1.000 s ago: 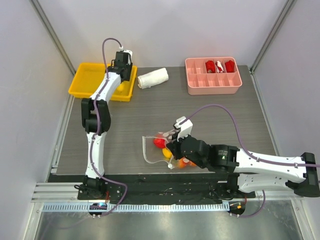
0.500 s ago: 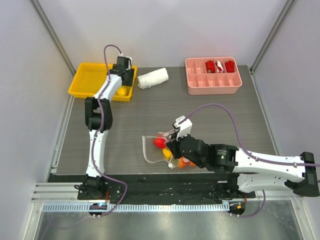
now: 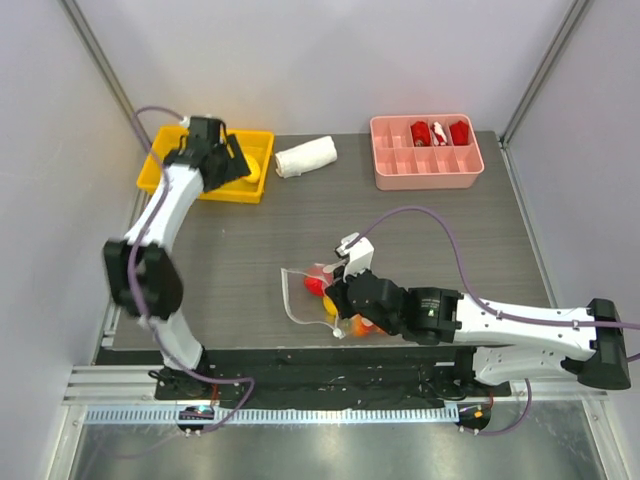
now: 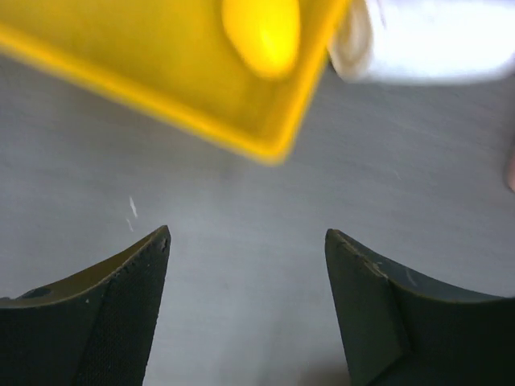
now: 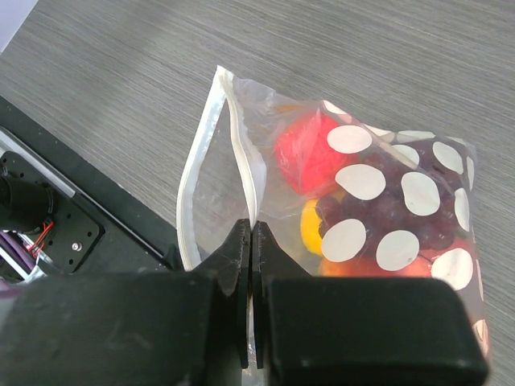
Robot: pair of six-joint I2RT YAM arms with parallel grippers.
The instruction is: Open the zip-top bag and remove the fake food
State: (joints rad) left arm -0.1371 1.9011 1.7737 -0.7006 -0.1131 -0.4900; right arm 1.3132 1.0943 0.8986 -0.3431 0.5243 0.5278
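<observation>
Two-finger right gripper (image 5: 252,233) pinches zip-top bag (image 5: 386,201); left gripper (image 4: 245,257) spread near bin (image 4: 161,104).

We see a dark grey, wood-grained worktop (image 3: 420,230). At its eleven o'clock corner sits a yellow tray (image 3: 262,145). Just beside it, toward twelve o'clock, lies a rolled white cloth (image 3: 306,157); we cannot tell whether the two touch. At one o'clock stands a pink divided tray (image 3: 400,165), well apart from the cloth, with red items (image 3: 439,132) in its far compartments.
</observation>
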